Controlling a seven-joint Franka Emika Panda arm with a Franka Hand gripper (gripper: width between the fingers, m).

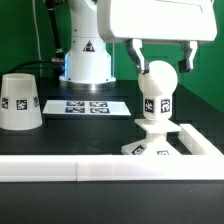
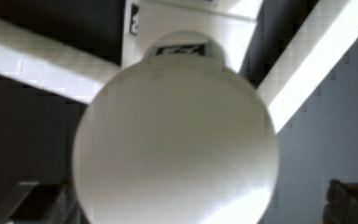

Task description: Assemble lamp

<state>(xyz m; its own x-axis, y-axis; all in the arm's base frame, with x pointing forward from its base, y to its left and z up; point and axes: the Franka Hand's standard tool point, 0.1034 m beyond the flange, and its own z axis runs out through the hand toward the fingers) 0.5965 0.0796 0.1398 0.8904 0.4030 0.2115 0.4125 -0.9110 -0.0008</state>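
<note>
A: Where is the bulb [image 1: 158, 88]?

B: Upright at about three o'clock in the exterior view, with its neck down in the base [image 1: 150, 135]. The base sits at four o'clock, inside the corner of the white bar edging [image 1: 60, 168]. In the wrist view the bulb [image 2: 172, 130] fills the middle of the picture.

A: And the gripper [image 1: 164, 66]?

B: Right over the ball, jaws spread wide, one at the ball's ten o'clock and the other at its two o'clock. There looks to be a gap on each side, so I'd say it holds nothing.

A: Which step is this, then?

B: Fitting the bulb to the base, by my reckoning. I can't tell whether the neck is fully home; the joint is too small to read.

A: What does the next move call for?

B: If it needs tightening, close squarely on the ball and turn without tipping it. Otherwise rise straight toward twelve o'clock, clear of the ball, then cross past the marker board [image 1: 90, 105] to the shade [image 1: 18, 102] at nine o'clock, well apart, wide end down
</note>
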